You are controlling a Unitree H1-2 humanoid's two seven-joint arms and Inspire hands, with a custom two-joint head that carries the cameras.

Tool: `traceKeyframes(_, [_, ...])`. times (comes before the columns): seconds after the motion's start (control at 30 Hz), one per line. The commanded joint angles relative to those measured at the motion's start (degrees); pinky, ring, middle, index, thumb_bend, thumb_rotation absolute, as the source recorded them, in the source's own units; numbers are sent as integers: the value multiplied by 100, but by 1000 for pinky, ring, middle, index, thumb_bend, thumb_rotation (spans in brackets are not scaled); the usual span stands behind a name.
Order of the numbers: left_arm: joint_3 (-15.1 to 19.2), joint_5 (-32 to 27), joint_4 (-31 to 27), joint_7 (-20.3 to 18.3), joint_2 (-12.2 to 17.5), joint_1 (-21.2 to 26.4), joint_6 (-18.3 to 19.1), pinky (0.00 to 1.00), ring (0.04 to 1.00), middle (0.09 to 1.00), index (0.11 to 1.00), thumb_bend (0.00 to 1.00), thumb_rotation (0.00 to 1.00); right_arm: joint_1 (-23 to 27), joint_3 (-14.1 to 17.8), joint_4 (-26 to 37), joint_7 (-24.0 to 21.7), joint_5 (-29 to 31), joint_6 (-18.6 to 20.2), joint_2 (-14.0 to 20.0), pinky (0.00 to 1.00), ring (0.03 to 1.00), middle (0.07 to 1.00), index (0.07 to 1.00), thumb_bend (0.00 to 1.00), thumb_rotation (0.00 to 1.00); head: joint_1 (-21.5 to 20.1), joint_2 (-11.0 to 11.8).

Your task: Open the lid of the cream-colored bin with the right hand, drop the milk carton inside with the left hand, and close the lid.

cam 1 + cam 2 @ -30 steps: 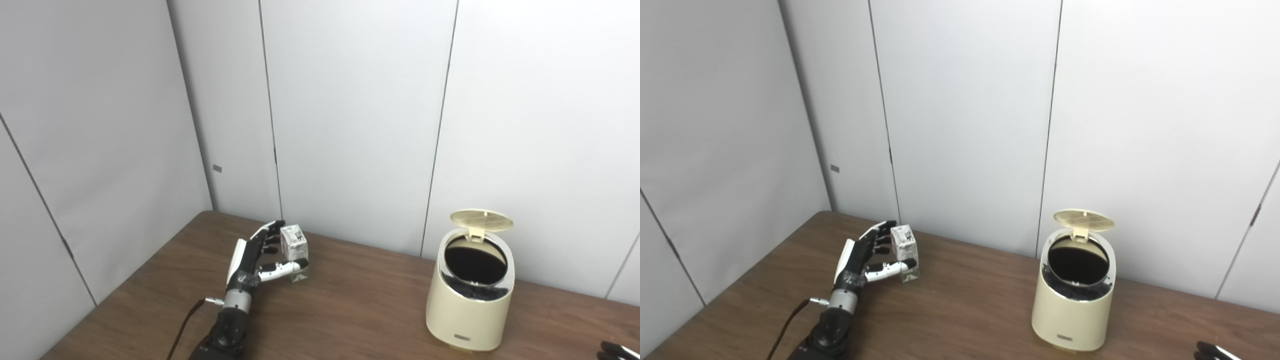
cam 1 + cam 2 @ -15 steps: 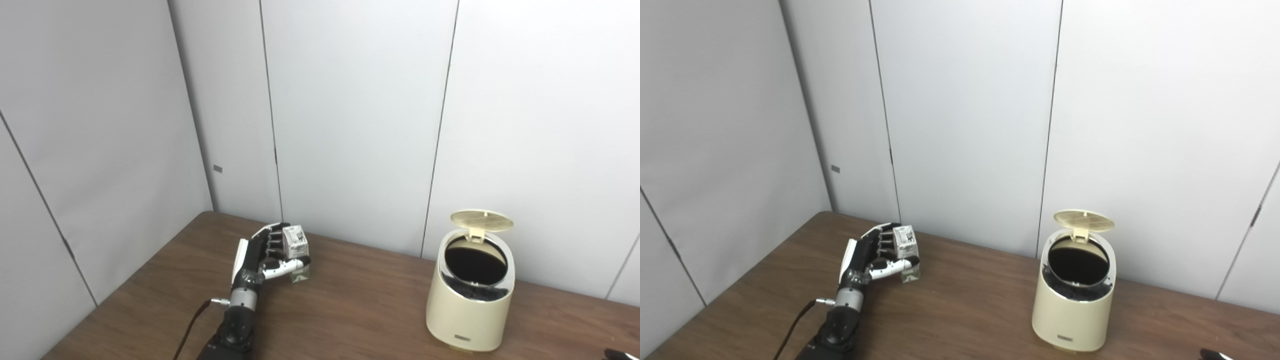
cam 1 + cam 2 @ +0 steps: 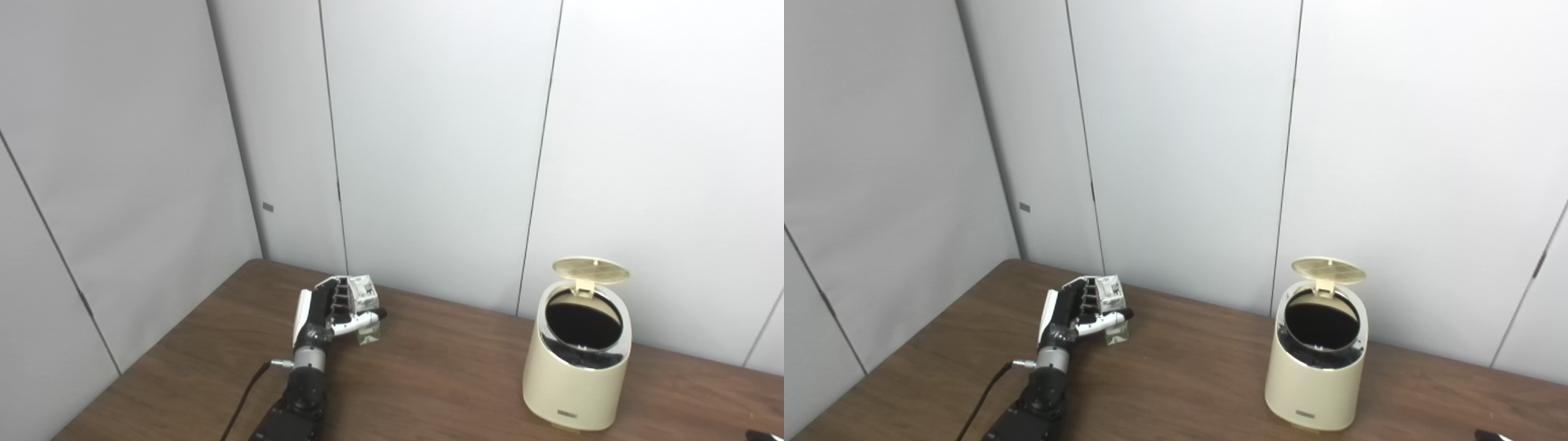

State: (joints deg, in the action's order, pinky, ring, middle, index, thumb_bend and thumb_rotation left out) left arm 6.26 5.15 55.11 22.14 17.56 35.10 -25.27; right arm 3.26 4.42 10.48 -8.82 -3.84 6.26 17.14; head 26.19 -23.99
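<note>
Left hand (image 3: 327, 309) wrapped around small white milk carton (image 3: 365, 293) on brown wooden worktop (image 3: 429, 380) | round cream-colored bin (image 3: 576, 380) stood well apart, lid (image 3: 590, 268) up | right hand: only a tip showed, grip unclear

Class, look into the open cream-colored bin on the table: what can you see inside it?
Inside the cream-colored plastic bin, below its raised round lid, only a dark hollow and a black liner edge show. The bin's front wall covers the bottom, so any contents cannot be seen.
</note>
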Motion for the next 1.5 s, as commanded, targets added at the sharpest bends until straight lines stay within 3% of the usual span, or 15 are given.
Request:
traceKeyframes(0.0, [-113, 162, 81, 307, -77, 41, -165, 406, 465, 484, 516, 554, 9, 77, 76, 220, 39, 3, -81, 118, 413, 626, 785, 767, 961, 439, -6, -8])
traceKeyframes(0.33, [-277, 295, -523, 564, 54, -111, -164, 313, 376, 452, 500, 523, 0, 93, 41, 142, 23, 86, -137, 30, 426, 627, 785, 771, 961, 435, -12, -25])
traceKeyframes(0.73, [-268, 440, -1843, 351, 188, -631, -160, 321, 388, 458, 500, 523, 0, 174, -86, 31, 43, 85, -111, -55, 472, 668, 823, 797, 907, 401, -224, -1])
traceKeyframes(0.87, [-202, 481, -2512, 197, 92, -823, -150, 353, 413, 473, 491, 524, 0, 216, -131, -25, 72, 10, -147, -70, 492, 695, 845, 814, 881, 390, -420, -4])
traceKeyframes(1.03, [-157, 599, -3396, 90, -140, -993, 47, 350, 403, 465, 501, 524, 0, 263, -182, -42, 121, -114, -53, -122, 588, 748, 882, 859, 833, 352, -611, -27])
traceKeyframes(1.2, [-161, 341, -3934, -305, -357, -1011, 50, 353, 406, 462, 506, 524, 0, 283, -183, -72, 100, -1, -291, -237, 601, 782, 912, 908, 705, 167, -825, -46])
traceKeyframes(1.47, [-261, 667, -4471, -534, -815, -890, 297, 417, 457, 477, 496, 526, 0, 296, -304, 162, 217, -291, -66, -464, 706, 800, 926, 925, 678, 91, -1255, -84])
